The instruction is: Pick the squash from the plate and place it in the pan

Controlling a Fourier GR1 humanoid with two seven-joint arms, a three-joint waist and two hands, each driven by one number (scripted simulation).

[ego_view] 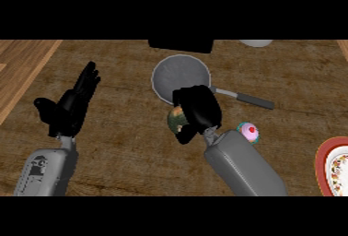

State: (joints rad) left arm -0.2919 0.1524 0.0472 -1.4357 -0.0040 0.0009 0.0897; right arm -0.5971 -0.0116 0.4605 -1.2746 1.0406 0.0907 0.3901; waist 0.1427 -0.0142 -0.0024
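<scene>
The squash [176, 118], a mottled green-and-tan thing, sits inside the right hand [197, 108], whose black fingers [192, 97] are curled over it from above, with the thumb coming round below; only its left flank shows past them. It is held above the surface [129, 138], just short of the pan [178, 78], well away from the plate [333, 166].

Directly beyond the fingertips lies the pan, round and grey with a pale rim; its near edge is overlapped by the top of the curled fingers. Its dark handle [248, 99] runs out to the right of the knuckles. Behind the right wrist, to its right side, a small pink-topped cupcake [249, 132] stands on the surface beside the grey forearm. Farther right still, at the view's edge, is the plate, red-rimmed with a flowered white centre, partly cut off.

The left hand [71, 103] shows far to the left of the holding fingers, open, fingers straight and pointing away, resting and touching nothing.

Beyond the pan, at the far edge, a black block [181, 44] and a pale round object [255, 43] are partly visible.
</scene>
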